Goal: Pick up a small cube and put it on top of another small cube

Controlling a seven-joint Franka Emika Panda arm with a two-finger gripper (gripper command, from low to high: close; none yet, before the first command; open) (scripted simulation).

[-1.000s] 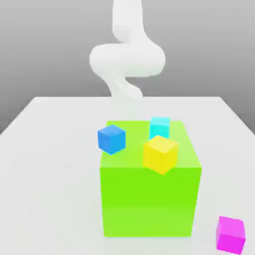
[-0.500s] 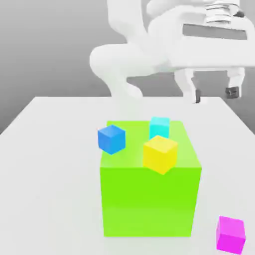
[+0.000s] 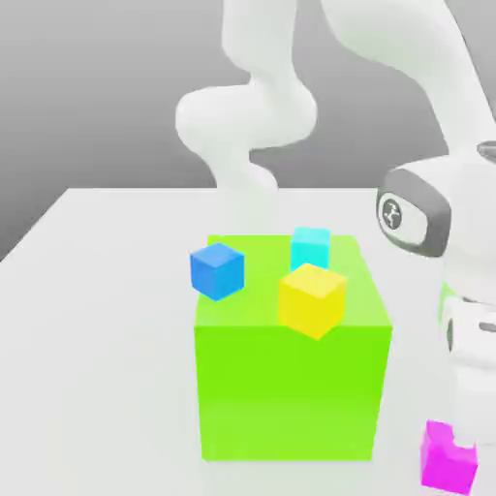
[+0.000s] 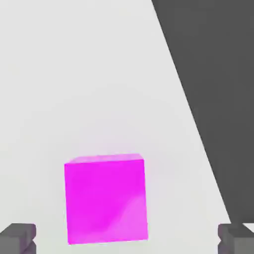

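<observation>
Magenta cube [image 3: 447, 459] sits on the table [image 3: 107, 368], near the exterior view's lower right corner, apart from the lime-green block [image 3: 291, 387]. End effector [image 4: 127, 239] spread, nothing pinched; hand view shows open room beside the cube and a table edge near one fingertip. Yellow cube [image 3: 312, 301] at the block's near edge, blue cube [image 3: 217, 271] at its left edge in the exterior view, cyan cube [image 3: 311, 249] farther back. Arm [image 3: 412, 44] bears a round dark emblem, no writing legible.
</observation>
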